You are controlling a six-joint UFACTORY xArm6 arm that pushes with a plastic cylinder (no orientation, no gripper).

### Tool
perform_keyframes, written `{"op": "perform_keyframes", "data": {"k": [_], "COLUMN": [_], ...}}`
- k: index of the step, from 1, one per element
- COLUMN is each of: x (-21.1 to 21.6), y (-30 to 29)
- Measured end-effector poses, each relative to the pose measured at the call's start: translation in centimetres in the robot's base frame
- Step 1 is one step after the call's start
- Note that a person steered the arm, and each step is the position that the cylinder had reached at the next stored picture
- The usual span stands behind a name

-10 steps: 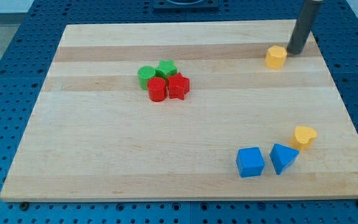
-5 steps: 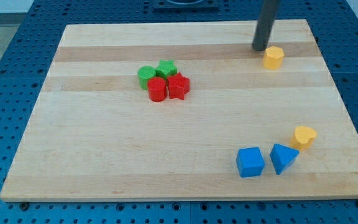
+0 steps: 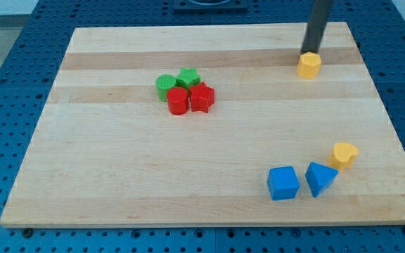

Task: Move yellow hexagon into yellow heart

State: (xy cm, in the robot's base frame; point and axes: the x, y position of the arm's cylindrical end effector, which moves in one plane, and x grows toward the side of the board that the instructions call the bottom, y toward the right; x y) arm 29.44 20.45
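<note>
While my tip (image 3: 310, 53) touches its top edge, the yellow hexagon (image 3: 309, 65) sits just below.

Two yellow blocks (image 3: 309, 65), two green (image 3: 165, 86), two red (image 3: 178, 101), two blue (image 3: 283, 183)

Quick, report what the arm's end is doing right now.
No claw here: my tip holds nothing and sits at the top edge of the yellow hexagon; the yellow heart lies far toward the view's bottom.

No readable text, labels or numbers anywhere.
</note>
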Motion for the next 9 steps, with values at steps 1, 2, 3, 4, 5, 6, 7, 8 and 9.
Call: {"op": "perform_keyframes", "data": {"k": [1,2,3,4,5,6,7,8,9], "x": [3.3,5.6,4.5,3.1,5.2,10.2,13.7,12.5,8.9], "y": [0.7,-0.8,-1.0,-1.4,-3.3,-4.2,-4.3,-4.3,-4.4]}}
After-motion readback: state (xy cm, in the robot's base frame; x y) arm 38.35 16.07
